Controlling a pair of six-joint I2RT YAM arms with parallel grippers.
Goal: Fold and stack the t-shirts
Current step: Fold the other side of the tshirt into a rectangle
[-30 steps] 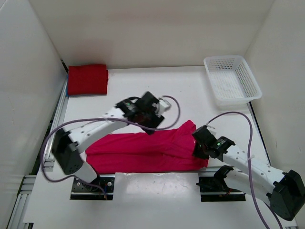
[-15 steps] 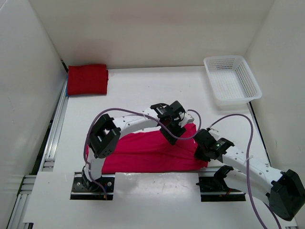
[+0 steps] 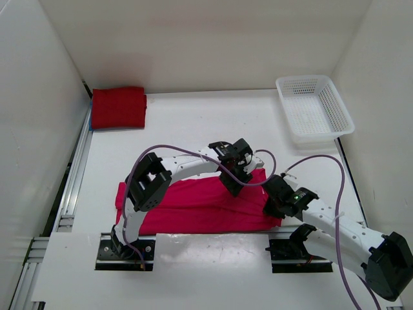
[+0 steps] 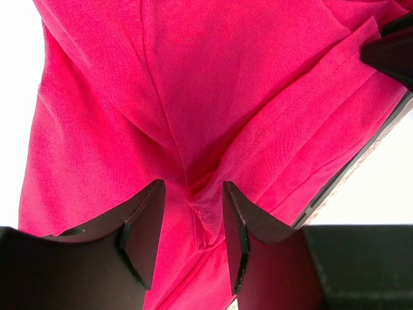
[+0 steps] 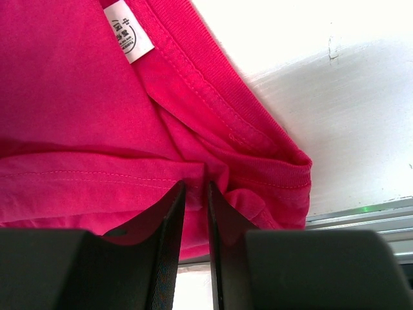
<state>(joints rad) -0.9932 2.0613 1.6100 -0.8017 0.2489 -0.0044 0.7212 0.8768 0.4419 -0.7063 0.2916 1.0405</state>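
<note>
**Swung across: left gripper now down on the pink shirt**

Over the last second that gripper has come over from the middle of the table to the right part of the shirt, and its jaws have drawn closer together. The pink shirt lies spread along the near edge of the table, reaching from left of centre to the right side. Over in the far left corner, well apart, sits the red shirt, folded into a neat square. The white mesh basket stands in the far right corner. On to the tools: the left gripper's fingers stand apart on either side of a raised crease of pink cloth, with a gap still showing. Just beside it, the right gripper has its fingers almost together, poised over a fold of the pink shirt near the collar. A small white label shows inside that collar.
</note>
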